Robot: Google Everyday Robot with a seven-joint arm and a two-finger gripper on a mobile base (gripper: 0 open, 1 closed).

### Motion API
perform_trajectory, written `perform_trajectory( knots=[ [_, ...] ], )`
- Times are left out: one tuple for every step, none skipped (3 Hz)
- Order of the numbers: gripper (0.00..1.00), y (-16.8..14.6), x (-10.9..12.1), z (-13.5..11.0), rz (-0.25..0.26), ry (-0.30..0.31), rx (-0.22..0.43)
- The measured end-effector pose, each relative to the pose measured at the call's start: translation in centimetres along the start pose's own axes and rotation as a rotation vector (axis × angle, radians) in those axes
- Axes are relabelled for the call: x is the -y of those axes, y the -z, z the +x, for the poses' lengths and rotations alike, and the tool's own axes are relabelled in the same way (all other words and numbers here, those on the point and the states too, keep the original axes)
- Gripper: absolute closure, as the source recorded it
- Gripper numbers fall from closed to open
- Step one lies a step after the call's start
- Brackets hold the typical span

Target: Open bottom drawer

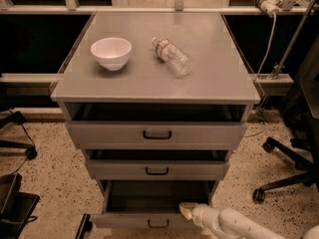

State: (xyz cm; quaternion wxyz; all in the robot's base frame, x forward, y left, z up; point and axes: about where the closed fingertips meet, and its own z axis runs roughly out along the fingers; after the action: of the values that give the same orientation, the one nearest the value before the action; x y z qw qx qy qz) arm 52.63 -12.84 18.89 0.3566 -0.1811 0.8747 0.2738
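Observation:
The grey metal cabinet (154,86) has three drawers. The bottom drawer (124,220) is the lowest one, with a small black loop handle (158,224). It stands pulled out, and its dark inside shows. My gripper (186,210) comes in from the bottom right on a white arm (234,224). Its yellowish tip sits at the top edge of the bottom drawer's front, just right of the handle.
A white bowl (111,52) and a lying plastic bottle (172,56) rest on the cabinet top. The two upper drawers (157,134) stand slightly out. Office chair bases stand at the right (284,176) and left (15,133). A dark object (14,208) sits at the bottom left.

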Motion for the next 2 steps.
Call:
perform_trajectory(
  knots=[
    [1.00,2.5,-2.0,0.7,-0.045,-0.040,0.051],
    [1.00,6.6,-4.9,1.8,-0.110,-0.112,0.067]
  ],
)
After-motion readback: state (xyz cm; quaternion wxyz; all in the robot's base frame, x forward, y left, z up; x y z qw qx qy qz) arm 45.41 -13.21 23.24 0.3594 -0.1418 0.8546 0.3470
